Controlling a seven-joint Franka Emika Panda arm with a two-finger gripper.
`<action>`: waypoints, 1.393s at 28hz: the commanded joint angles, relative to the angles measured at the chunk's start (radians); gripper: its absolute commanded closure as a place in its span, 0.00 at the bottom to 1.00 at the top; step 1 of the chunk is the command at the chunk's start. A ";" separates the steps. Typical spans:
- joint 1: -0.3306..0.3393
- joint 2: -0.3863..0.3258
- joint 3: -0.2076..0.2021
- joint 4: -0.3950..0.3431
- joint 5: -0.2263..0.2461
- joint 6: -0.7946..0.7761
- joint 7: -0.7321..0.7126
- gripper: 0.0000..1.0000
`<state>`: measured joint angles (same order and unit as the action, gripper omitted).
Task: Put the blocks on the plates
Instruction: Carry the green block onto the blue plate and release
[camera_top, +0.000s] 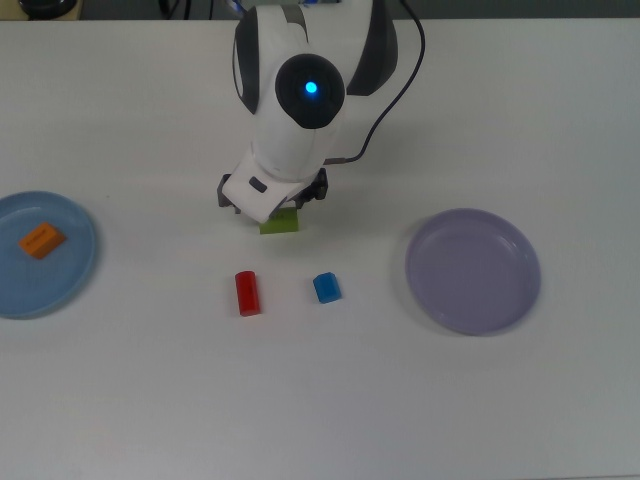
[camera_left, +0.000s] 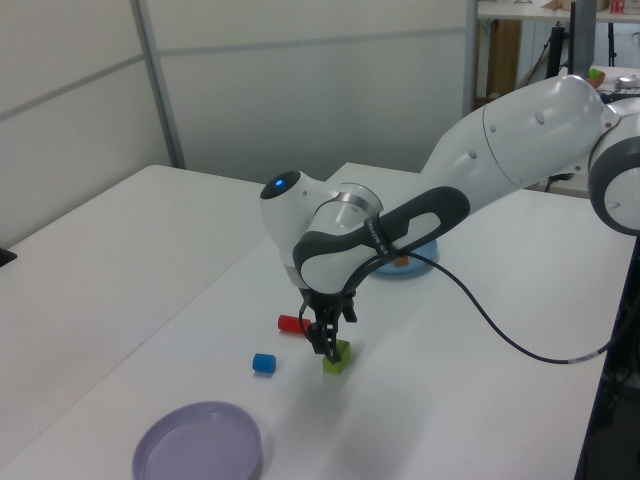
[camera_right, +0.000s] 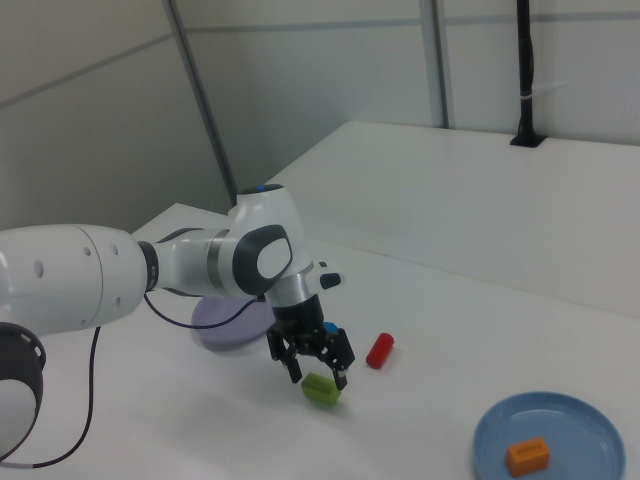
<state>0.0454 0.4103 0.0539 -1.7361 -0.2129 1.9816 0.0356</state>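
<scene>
Fingers (camera_right: 318, 375): two short black prongs, spread apart, lowered over the lime-green block (camera_right: 321, 389); tips stand on either side of it in the right view. Whether they touch the block cannot be told. In the left view the fingers (camera_left: 326, 343) sit right at the green block's (camera_left: 337, 356) top edge.

Green block: small solid rectangular piece, matte, flat on the desk (camera_top: 560, 110), roughly mid-desk; partly covered by the wrist in the top view (camera_top: 281, 222).

Arm (camera_top: 300, 90): glossy white rounded shells, dark grey joint bands, a round blue light on top, a black cable looping off the wrist. No readable writing or brand mark on it.

Red block (camera_top: 247, 292): elongated with rounded ends, lying flat, near the green one toward the top view's bottom edge of the desk. Blue block (camera_top: 327, 287): shorter, chunky, just beside the red on the top view's right, apart from it.

Lavender plate (camera_top: 472, 270): round, shallow, raised rim, plain, toward the desk's right edge in the top view. Light blue plate (camera_top: 70, 270): same form, at the desk's left edge in the top view, carrying the orange rectangular block (camera_top: 41, 240).

Desk surface: plain white, smooth, unmarked.
</scene>
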 joint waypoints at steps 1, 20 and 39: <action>0.008 -0.016 0.006 -0.062 0.013 0.071 -0.025 0.00; 0.005 0.013 0.006 -0.062 0.020 0.149 -0.008 0.84; -0.298 -0.001 -0.019 0.101 0.147 0.204 -0.025 0.87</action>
<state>-0.1666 0.3668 0.0348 -1.6861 -0.0933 2.1160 0.0296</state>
